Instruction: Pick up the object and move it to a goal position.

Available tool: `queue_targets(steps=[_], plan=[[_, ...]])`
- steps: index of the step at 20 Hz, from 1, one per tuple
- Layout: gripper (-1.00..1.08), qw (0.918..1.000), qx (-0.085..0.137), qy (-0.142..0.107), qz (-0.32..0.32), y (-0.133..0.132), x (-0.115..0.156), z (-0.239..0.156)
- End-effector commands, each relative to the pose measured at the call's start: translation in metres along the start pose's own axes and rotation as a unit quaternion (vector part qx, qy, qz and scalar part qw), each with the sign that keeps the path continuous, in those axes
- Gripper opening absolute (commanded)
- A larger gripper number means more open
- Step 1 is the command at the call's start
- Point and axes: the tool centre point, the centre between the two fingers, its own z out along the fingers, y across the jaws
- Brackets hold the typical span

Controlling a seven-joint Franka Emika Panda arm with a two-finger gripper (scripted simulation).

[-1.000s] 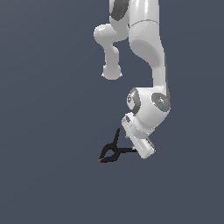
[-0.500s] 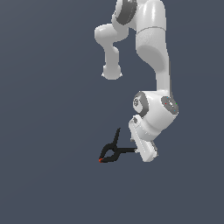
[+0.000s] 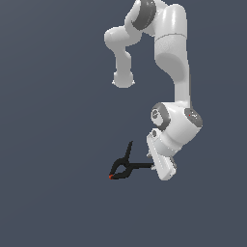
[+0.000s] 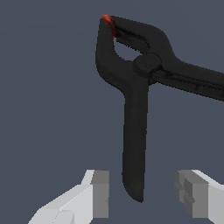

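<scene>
The object is a small black spring clamp with a red-orange jaw tip, lying on the dark ground. Its two thin handles splay out, one pointing up and one toward the white hand at the exterior view's right. My gripper is low, at the end of that handle. In the wrist view the clamp fills the picture, and the end of one handle lies between my two fingers. The gripper is open, and neither pad touches the handle.
The ground is a plain dark grey surface with nothing else on it. The white arm rises above the clamp at the exterior view's right.
The hand has sunk lower and moved a little to the exterior view's right, down to the clamp's handle end. The clamp has not moved.
</scene>
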Motion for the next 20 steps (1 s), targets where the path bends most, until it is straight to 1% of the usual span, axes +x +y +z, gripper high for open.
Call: queue_targets(steps=[1,8,15,18,19,20], plan=[[0.28,1.0000,0.002,0.003,0.008,-0.001,-0.002,0.000],[0.28,0.9999,0.003,0.004,0.010,-0.001,-0.003,0.002],[0.28,0.9999,0.003,0.004,0.012,-0.001,-0.002,0.027],[0.28,0.9999,0.003,0.004,0.012,-0.001,-0.002,0.030],[-1.00,0.9999,0.003,0.004,0.012,-0.001,-0.002,0.030],[-1.00,0.9999,0.003,0.004,0.012,-0.001,-0.002,0.030]])
